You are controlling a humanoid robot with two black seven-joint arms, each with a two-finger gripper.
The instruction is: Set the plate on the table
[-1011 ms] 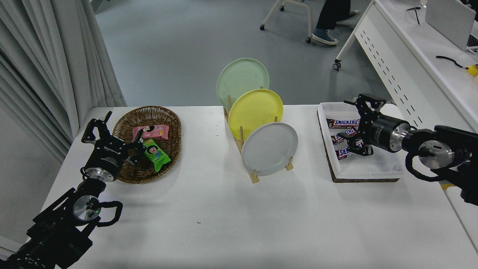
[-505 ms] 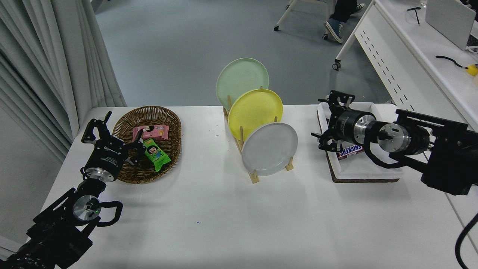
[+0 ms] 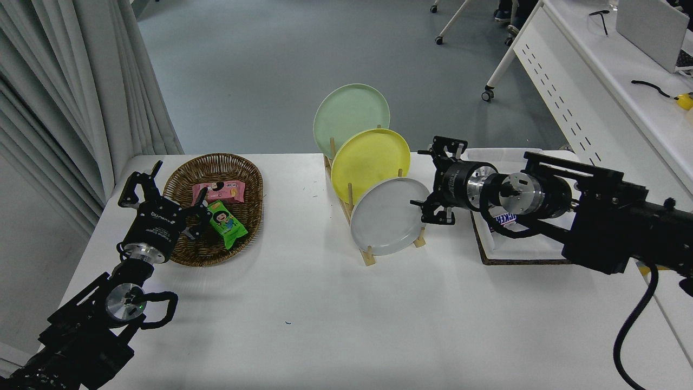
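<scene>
The light-grey plate (image 3: 387, 216) stands on edge in the front slot of a wooden rack (image 3: 368, 254) on the white table (image 3: 335, 319). A yellow plate (image 3: 368, 160) and a pale green plate (image 3: 349, 111) stand behind it. My right gripper (image 3: 430, 181) is open and empty, level with the grey plate's right rim and just short of it, pointing left. My left gripper (image 3: 162, 189) is open and parked at the lower left beside the basket.
A wicker basket (image 3: 214, 208) with snack packets sits at the left. A white tray (image 3: 520, 244) with chocolate bars lies under my right arm. A white perforated-panel desk (image 3: 595, 81) stands at the right. Chair wheels show at the top.
My right gripper has moved left from over the white tray to the grey plate's right rim. The person's feet and the chair have shifted away at the top.
</scene>
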